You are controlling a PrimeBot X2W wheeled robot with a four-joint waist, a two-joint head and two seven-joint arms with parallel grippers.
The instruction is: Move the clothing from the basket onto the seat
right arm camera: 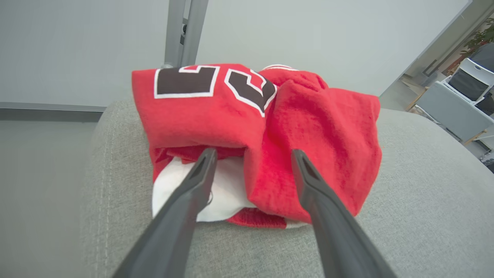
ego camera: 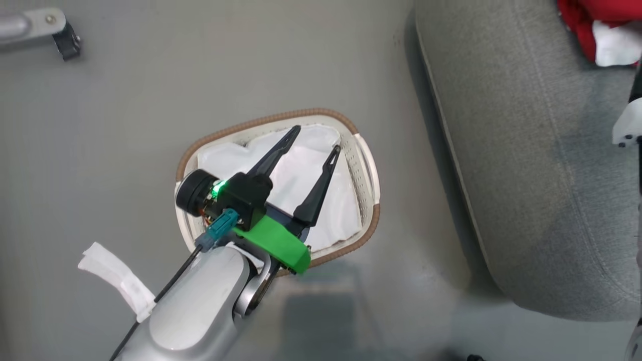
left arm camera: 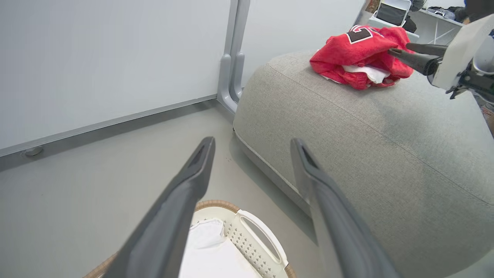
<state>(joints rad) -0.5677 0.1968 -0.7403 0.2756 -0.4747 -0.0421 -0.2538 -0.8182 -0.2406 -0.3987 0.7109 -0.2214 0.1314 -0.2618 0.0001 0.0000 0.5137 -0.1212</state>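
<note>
My left fingers [ego camera: 328, 168] are spread wide above the basket [ego camera: 358, 170] and its white liner sheet [ego camera: 301, 175] on the floor [ego camera: 125, 150]. My right fingers [right arm camera: 198, 173], also parted, are at the red clothing [right arm camera: 308, 127] heaped on the grey seat [right arm camera: 424, 173], far right. A grey post [right arm camera: 185, 31] stands behind the seat. The head view catches the heap's edge; the right wrist view shows the jersey's black numbers [right arm camera: 181, 81].

Head camera looks steeply down on the basket [ego camera: 311, 113], seat [ego camera: 526, 175] at its right. Left wrist camera, low over the basket, faces across the seat toward the far clothing [left arm camera: 355, 58]; right wrist camera views that clothing close up.
</note>
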